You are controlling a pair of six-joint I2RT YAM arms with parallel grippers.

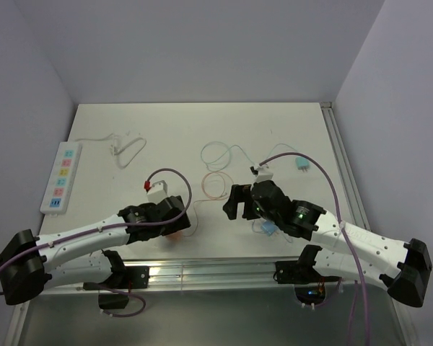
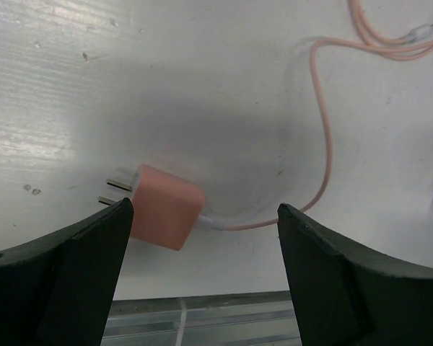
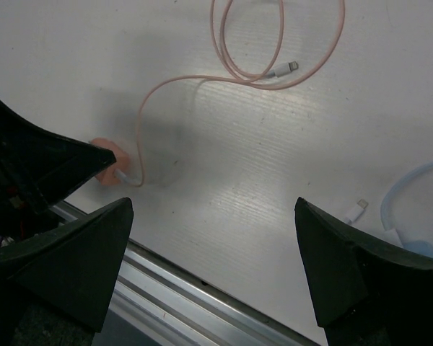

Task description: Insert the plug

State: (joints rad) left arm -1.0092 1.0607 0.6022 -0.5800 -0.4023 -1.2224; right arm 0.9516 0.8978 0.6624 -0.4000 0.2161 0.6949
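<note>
A pink cube plug (image 2: 164, 206) with two metal prongs lies flat on the white table, its pink cable (image 2: 325, 144) curving away to a coil (image 1: 215, 184). In the top view the plug (image 1: 175, 235) peeks out under my left wrist. My left gripper (image 2: 202, 216) is open and empty, hovering over the plug, which sits by the left finger. The plug also shows in the right wrist view (image 3: 108, 171). My right gripper (image 3: 215, 216) is open and empty above bare table near the front edge. The white power strip (image 1: 62, 176) lies at the far left.
A blue plug (image 1: 265, 228) and pale blue cable lie under the right arm (image 3: 411, 189). A green plug (image 1: 302, 164) with thin cable sits at right. A white cable (image 1: 119, 146) runs from the strip. A metal rail (image 1: 216, 272) edges the table front.
</note>
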